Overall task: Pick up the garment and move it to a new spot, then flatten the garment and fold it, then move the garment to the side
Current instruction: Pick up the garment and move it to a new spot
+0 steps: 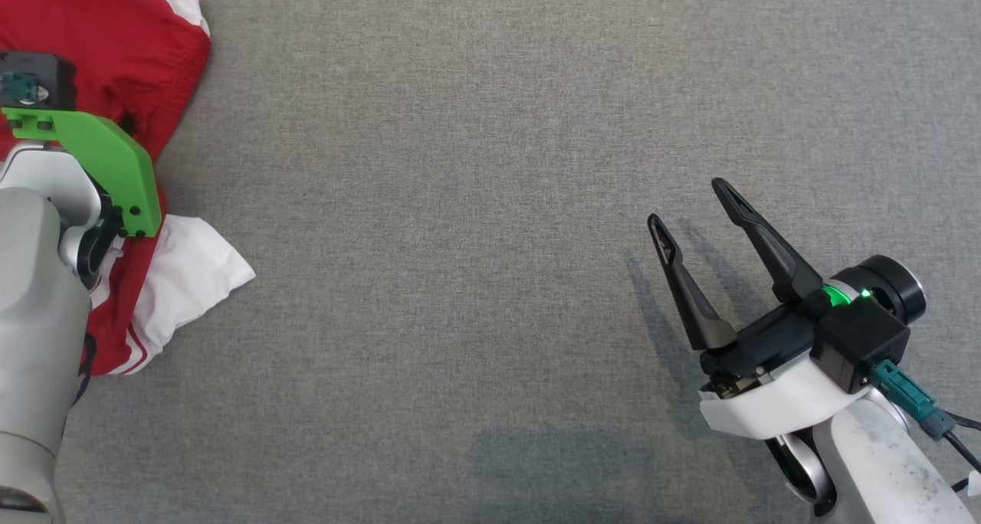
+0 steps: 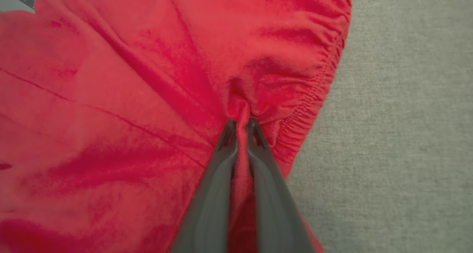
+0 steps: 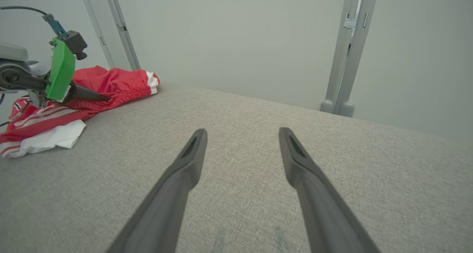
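The garment [image 1: 138,41] is a crumpled pair of red shorts with white stripes and a white lining, lying at the far left of the grey surface. Seen from the left wrist, my left gripper [image 2: 242,124] is shut on a pinched fold of the red garment [image 2: 111,97] near its elastic waistband. From the right wrist I see the garment [image 3: 111,84] at the far left with the left gripper's fingers [image 3: 90,95] pressed into it. My right gripper [image 1: 693,202] stands open above the bare surface at the lower right, its fingers [image 3: 192,153] holding nothing.
The grey fabric surface [image 1: 475,240] stretches wide between the garment and my right gripper. A pale wall and grey metal posts [image 3: 345,60] stand beyond the surface's far edge. My left forearm with its green bracket [image 1: 107,156] covers part of the garment.
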### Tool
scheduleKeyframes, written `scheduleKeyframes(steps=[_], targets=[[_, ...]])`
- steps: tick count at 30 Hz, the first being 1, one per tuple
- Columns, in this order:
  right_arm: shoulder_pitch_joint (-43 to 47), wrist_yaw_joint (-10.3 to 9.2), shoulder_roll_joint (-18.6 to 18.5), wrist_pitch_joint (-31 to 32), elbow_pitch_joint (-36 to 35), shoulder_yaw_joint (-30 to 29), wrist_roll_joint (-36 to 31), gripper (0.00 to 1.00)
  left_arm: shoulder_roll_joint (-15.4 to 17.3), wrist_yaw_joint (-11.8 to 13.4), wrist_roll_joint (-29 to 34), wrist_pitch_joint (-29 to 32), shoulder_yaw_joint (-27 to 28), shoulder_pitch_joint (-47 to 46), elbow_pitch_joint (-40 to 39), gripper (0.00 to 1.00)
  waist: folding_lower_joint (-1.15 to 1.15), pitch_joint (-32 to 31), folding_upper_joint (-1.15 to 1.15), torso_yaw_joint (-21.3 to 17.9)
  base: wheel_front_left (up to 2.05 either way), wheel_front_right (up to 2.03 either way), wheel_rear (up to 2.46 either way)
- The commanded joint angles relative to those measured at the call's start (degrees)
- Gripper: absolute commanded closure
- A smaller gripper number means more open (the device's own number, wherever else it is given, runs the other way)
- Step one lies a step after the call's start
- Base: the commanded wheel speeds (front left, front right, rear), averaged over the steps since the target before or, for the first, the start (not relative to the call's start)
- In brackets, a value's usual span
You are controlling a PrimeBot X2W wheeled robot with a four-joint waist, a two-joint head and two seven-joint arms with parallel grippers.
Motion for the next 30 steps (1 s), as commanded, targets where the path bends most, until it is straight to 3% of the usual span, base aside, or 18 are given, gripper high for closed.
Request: scheduleKeyframes(steps=[1,8,17,30], targets=[[0.8,0.01,0.3,-0.2,0.1,-0.6,0.4,0.0,0.0,0.1,-0.6,-0.4,-0.2,-1.6,0.7,1.0,0.0,-0.5,0.69,0.4,0.0,0.0,0.0],[1.4,0.01,1.1,-0.2,0.7,-1.2,0.7,0.0,-2.0,0.1,-0.8,-1.6,-3.2,-4.5,0.4,1.0,0.0,-3.2,0.69,1.6,0.0,0.0,0.0],[2.6,0.01,2.8,-0.2,2.2,-1.9,1.8,0.0,-7.2,0.1,-3.9,-6.6,-6.8,-4.9,-5.2,1.0,0.0,-10.1,0.69,2.0,0.0,0.0,0.0],[6.2,0.01,6.4,-0.2,3.7,-4.8,2.6,0.0,-11.1,0.1,-15.5,-2.5,-15.6,3.7,-29.6,1.0,0.0,-16.9,0.69,-0.9,0.0,0.0,0.0]])
